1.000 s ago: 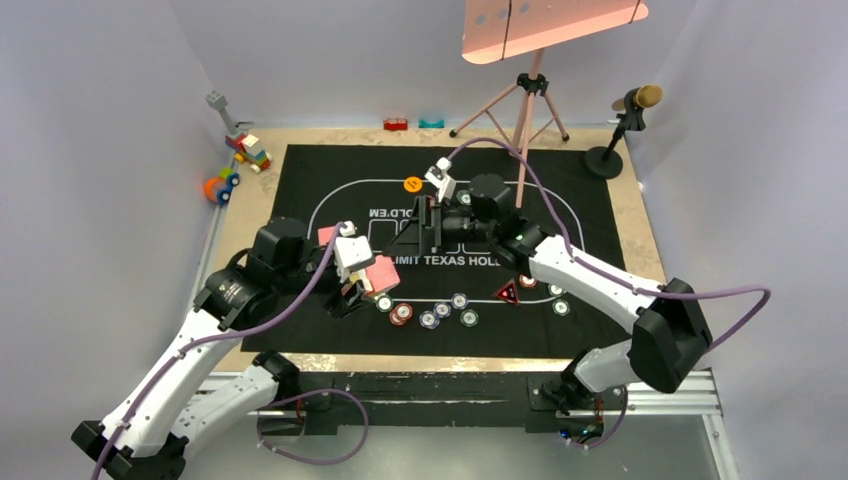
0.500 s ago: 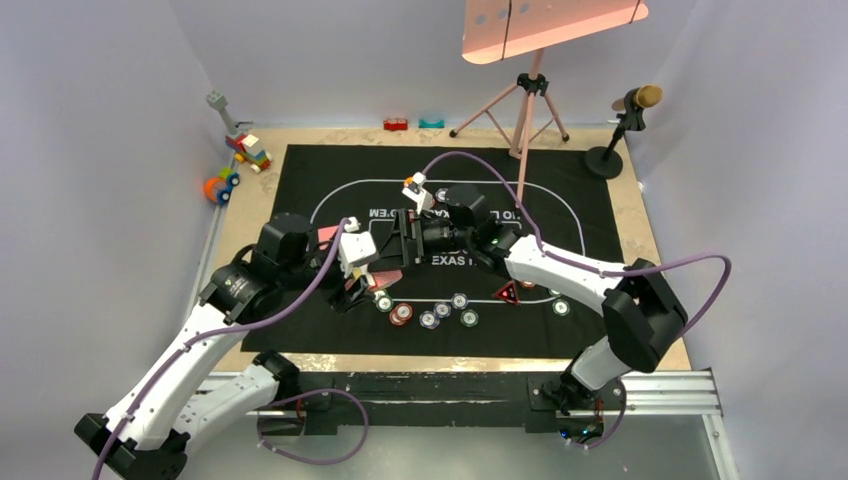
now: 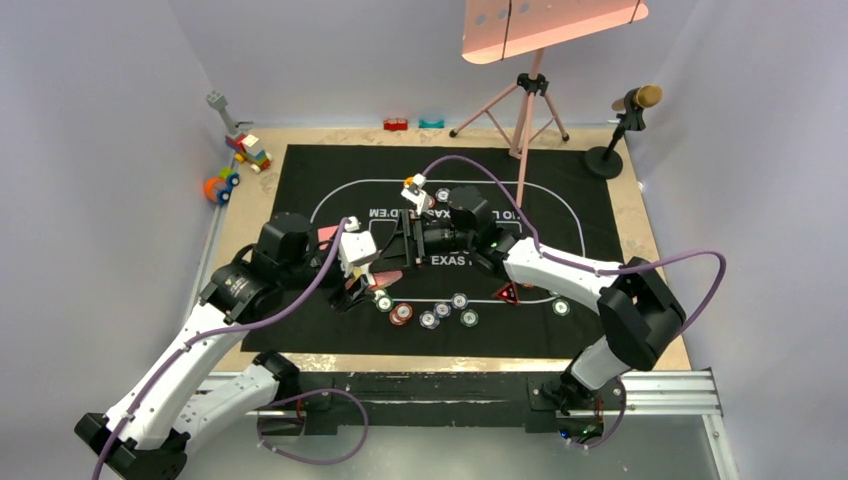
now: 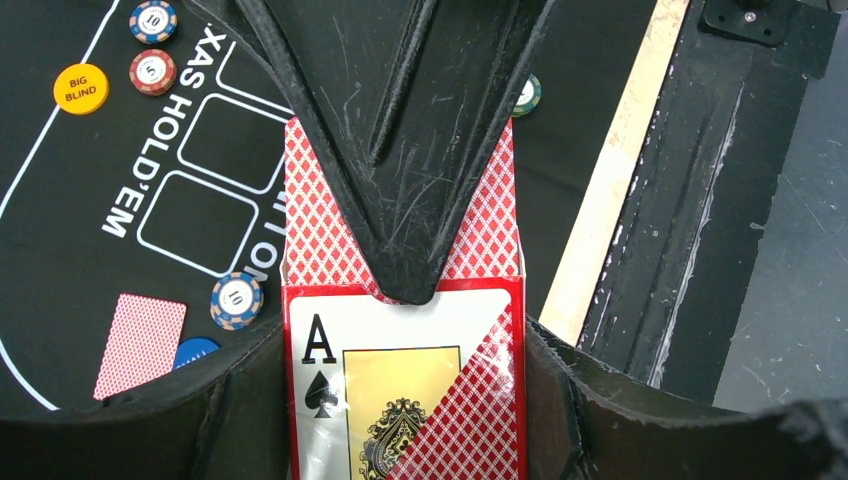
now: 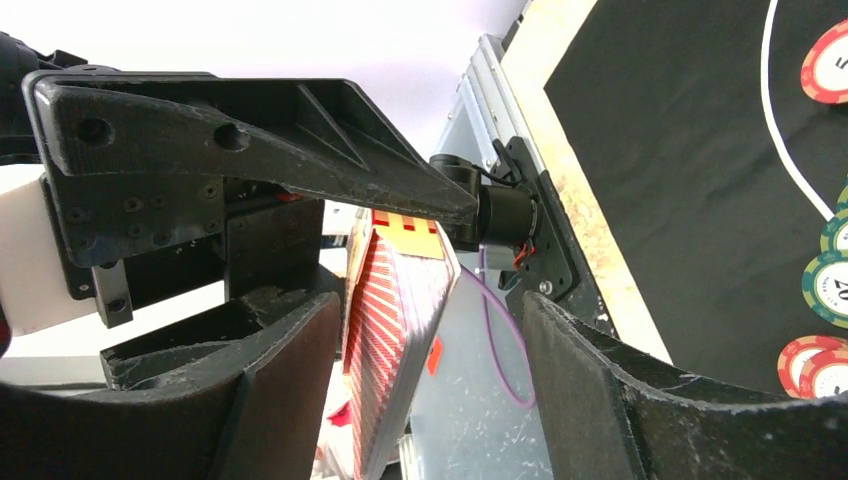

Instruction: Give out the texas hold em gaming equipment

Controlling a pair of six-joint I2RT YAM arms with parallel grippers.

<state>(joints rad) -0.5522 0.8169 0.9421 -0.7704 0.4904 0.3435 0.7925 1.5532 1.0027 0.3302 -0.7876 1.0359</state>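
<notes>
My left gripper (image 4: 403, 372) is shut on an ace-of-spades card box (image 4: 400, 400), with red-backed playing cards (image 4: 320, 230) sticking out of its top. One finger (image 4: 400, 150) of my right gripper (image 5: 430, 360) lies over those cards. The right jaws straddle the deck's end (image 5: 385, 340), with a gap on the right side. In the top view both grippers meet above the mat's middle (image 3: 390, 262). Several poker chips (image 3: 428, 320) and the red triangular marker (image 3: 508, 293) lie on the mat. An orange button (image 4: 81, 88), a blue button (image 4: 197, 352) and a single card (image 4: 141, 343) lie there too.
The black printed mat (image 3: 330, 170) covers the table. Toy blocks (image 3: 250, 150) and a toy car (image 3: 221, 185) sit at the back left. A pink tripod stand (image 3: 525, 110), a microphone (image 3: 625, 125) and two small bricks (image 3: 396, 124) stand at the back.
My right gripper has swung left to the left gripper's deck, and its jaws have started narrowing around the cards. The left arm held the deck still.
</notes>
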